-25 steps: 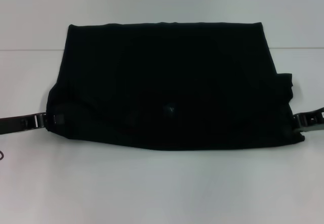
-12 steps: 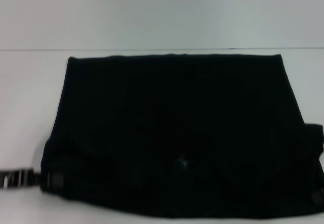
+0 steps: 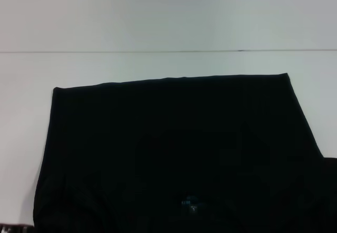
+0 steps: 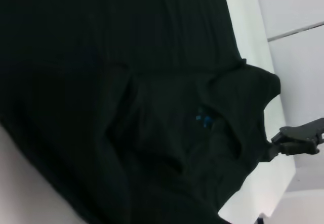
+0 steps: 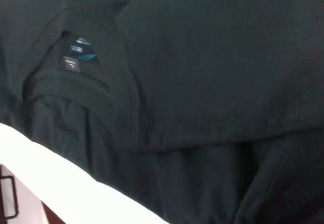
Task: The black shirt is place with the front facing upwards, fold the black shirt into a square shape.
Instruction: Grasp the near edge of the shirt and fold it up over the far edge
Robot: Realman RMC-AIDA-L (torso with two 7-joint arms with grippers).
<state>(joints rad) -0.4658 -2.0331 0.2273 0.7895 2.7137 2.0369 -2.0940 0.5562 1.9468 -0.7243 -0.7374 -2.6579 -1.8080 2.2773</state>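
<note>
Head view: black shirt [image 3: 174, 154] spread wide over white table [image 3: 158, 22], blue neck label [image 3: 188, 203] near the close edge. Left wrist view: right gripper [image 4: 296, 138] at a shirt corner, perhaps pinching it; cannot tell. Left gripper just in sight at the head view's bottom left corner.

The table [image 3: 158, 67] is white and plain, and it fills the far part of the scene and both the left and right sides. A thin dark line [image 3: 131, 51] goes across it from left to right on the far side. Beyond this line the surface looks the same pale white.
</note>
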